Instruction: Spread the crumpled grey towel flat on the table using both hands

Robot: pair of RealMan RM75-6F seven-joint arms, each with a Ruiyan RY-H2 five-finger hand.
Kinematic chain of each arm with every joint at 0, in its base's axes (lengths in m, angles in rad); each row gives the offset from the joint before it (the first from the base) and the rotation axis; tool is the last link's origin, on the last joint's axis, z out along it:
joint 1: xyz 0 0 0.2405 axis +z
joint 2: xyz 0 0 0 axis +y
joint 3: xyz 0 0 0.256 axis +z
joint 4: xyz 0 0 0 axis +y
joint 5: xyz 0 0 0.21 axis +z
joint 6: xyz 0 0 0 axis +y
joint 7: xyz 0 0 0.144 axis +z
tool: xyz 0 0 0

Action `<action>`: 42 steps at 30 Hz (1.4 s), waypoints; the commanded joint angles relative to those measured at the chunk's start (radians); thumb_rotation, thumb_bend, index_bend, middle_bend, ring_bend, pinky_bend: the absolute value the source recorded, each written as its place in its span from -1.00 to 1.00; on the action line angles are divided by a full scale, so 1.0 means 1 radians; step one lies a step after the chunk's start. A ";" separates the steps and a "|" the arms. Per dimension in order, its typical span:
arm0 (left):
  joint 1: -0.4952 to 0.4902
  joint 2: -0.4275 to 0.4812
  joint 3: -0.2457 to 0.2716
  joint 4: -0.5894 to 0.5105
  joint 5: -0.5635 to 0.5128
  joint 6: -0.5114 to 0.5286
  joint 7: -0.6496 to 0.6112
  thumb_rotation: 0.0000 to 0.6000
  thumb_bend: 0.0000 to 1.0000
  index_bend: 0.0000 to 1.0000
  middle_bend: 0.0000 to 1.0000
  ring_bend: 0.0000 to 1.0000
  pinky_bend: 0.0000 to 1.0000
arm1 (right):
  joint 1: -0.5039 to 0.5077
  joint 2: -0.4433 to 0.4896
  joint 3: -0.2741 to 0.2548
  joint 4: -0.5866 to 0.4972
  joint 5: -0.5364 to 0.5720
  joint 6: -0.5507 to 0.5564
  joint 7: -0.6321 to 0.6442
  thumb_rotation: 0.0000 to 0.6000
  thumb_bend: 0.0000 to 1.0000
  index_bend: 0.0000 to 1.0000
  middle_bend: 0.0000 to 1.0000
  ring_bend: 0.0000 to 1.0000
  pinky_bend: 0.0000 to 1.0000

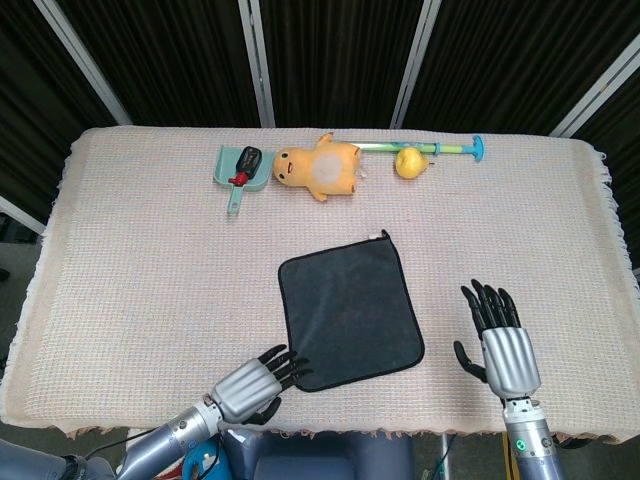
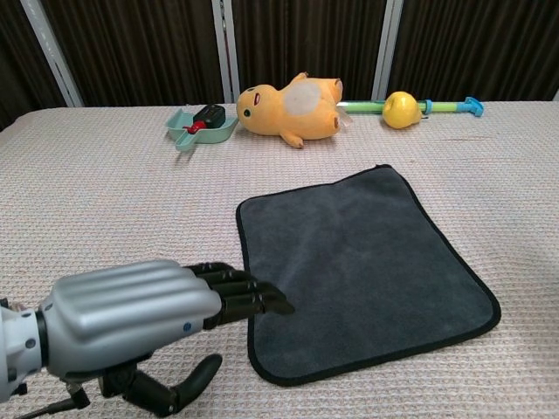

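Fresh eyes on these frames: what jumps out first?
The grey towel lies flat at the table's centre front, the left hand at its near-left corner with fingers over the edge. The right hand is open, apart to the towel's right. An orange plush toy lies along the far edge.

Matt fuzzy cloth towel (image 1: 349, 309) w/ rough woven tablecloth (image 1: 140, 260).

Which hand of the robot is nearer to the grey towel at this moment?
The left hand. Its fingertips reach the near left edge of the grey towel. The right hand is open, off to the towel's right side, with bare table cover between them.
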 commanded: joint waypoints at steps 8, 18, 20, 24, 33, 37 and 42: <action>-0.022 -0.034 -0.146 0.125 -0.111 -0.008 0.072 1.00 0.34 -0.87 -0.93 -1.00 -1.00 | -0.002 0.006 0.006 -0.009 0.001 0.003 0.001 1.00 -0.17 -1.00 -1.00 -1.00 -0.98; -0.090 -0.079 -0.232 0.309 -0.281 -0.110 0.131 1.00 0.34 -0.85 -0.92 -1.00 -1.00 | 0.003 0.011 0.017 -0.003 0.030 -0.016 0.011 1.00 -0.17 -1.00 -1.00 -1.00 -0.98; -0.096 -0.092 -0.238 0.340 -0.304 -0.122 0.131 1.00 0.34 -0.85 -0.92 -1.00 -1.00 | 0.004 0.010 0.021 0.000 0.039 -0.020 0.014 1.00 -0.17 -1.00 -1.00 -1.00 -0.98; -0.110 -0.118 -0.244 0.397 -0.337 -0.148 0.136 1.00 0.34 -0.85 -0.92 -1.00 -1.00 | 0.005 0.009 0.026 0.003 0.048 -0.023 0.023 1.00 -0.17 -1.00 -1.00 -1.00 -0.98; -0.135 -0.163 -0.260 0.466 -0.378 -0.170 0.141 1.00 0.35 -0.83 -0.92 -1.00 -1.00 | 0.006 0.008 0.027 0.006 0.057 -0.030 0.035 1.00 -0.17 -1.00 -1.00 -1.00 -0.98; -0.143 -0.181 -0.260 0.480 -0.373 -0.170 0.141 1.00 0.34 -0.83 -0.92 -1.00 -1.00 | 0.007 0.009 0.027 0.006 0.057 -0.031 0.038 1.00 -0.17 -1.00 -1.00 -1.00 -0.98; -0.155 -0.203 -0.266 0.502 -0.382 -0.181 0.136 1.00 0.35 -0.83 -0.92 -1.00 -1.00 | 0.007 0.010 0.025 0.004 0.056 -0.033 0.039 1.00 -0.17 -1.00 -1.00 -1.00 -0.98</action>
